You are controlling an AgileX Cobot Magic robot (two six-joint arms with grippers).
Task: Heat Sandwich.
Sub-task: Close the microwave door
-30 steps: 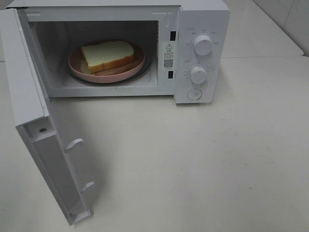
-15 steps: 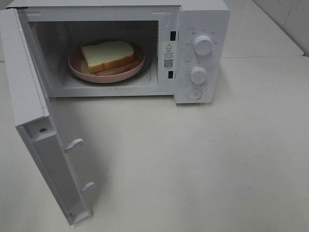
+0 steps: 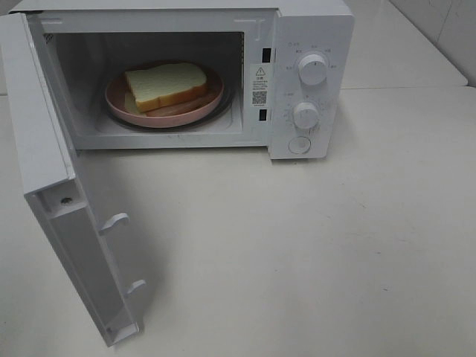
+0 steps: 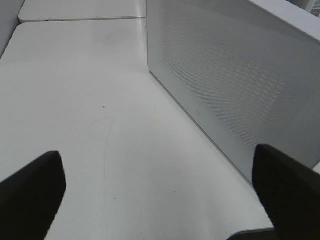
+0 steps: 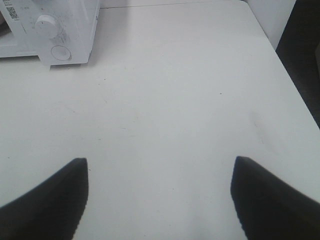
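— Which step are we on?
— Loading looks done. The microwave (image 3: pixel 286 89) stands with its door (image 3: pixel 44 149) swung wide, so I judge closing it comes next.
— With what?
— My left gripper (image 4: pixel 160 192), spread wide and empty. It seems to sit just behind the door, though that view is too close to be sure. My right gripper (image 5: pixel 160 200) hangs wide, empty too.
— The sandwich (image 3: pixel 167 83)?
— Inside, on the plate (image 3: pixel 171 119): thick pale slices, tan crust.

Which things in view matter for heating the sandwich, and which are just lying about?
For the job:
- sandwich
- pink plate under it
- microwave
- open door
- upper knob, lower knob

Just there:
- table
- tiled wall
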